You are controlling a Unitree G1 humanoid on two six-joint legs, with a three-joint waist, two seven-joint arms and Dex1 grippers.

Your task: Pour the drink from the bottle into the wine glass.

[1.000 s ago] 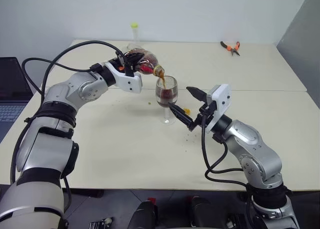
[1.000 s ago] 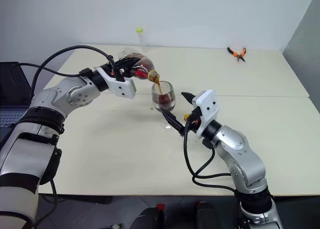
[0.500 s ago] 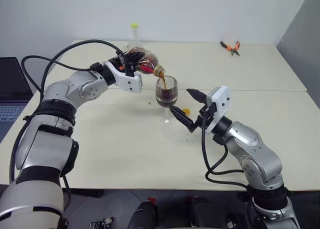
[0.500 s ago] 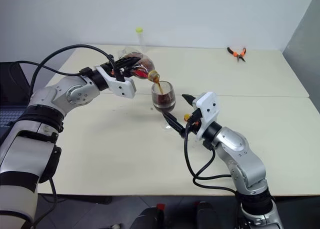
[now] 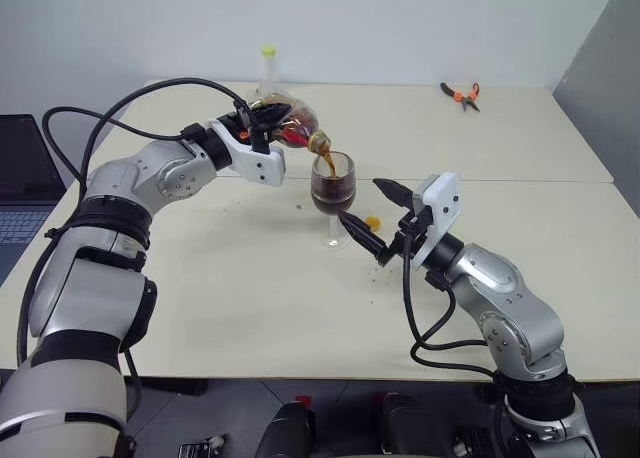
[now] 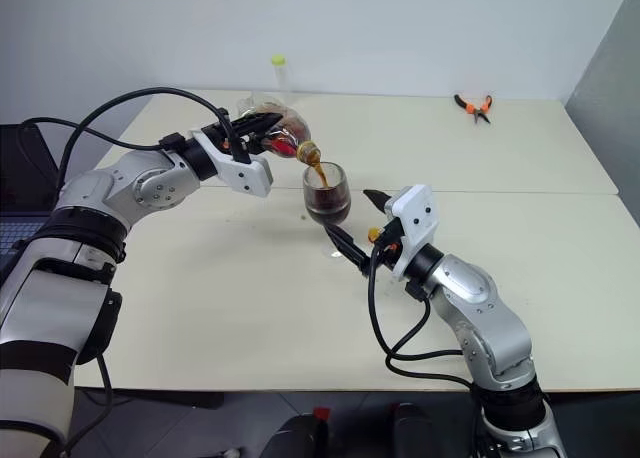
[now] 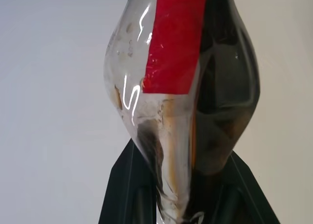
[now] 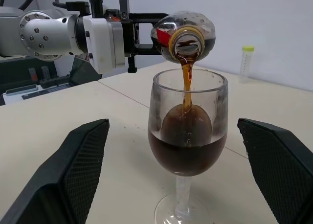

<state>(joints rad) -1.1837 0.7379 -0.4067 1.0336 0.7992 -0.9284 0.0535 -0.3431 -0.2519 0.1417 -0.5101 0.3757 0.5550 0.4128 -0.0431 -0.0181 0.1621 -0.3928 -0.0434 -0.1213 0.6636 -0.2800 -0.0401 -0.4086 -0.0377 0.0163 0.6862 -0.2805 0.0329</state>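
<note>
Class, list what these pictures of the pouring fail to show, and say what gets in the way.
- Foot of the wine glass: cut off by the right wrist view's edge.
- Mouth of the bottle: cut off by the left wrist view's upper edge.
- Small orange thing by the glass: too small to name.

The left gripper (image 5: 268, 126), its arm raised and bent, is clamped on the small clear plastic bottle (image 5: 290, 123), tilted. The right gripper (image 5: 375, 213), jaws wide apart, flanks the clear stemmed wine glass (image 5: 333, 186) without touching.
</note>
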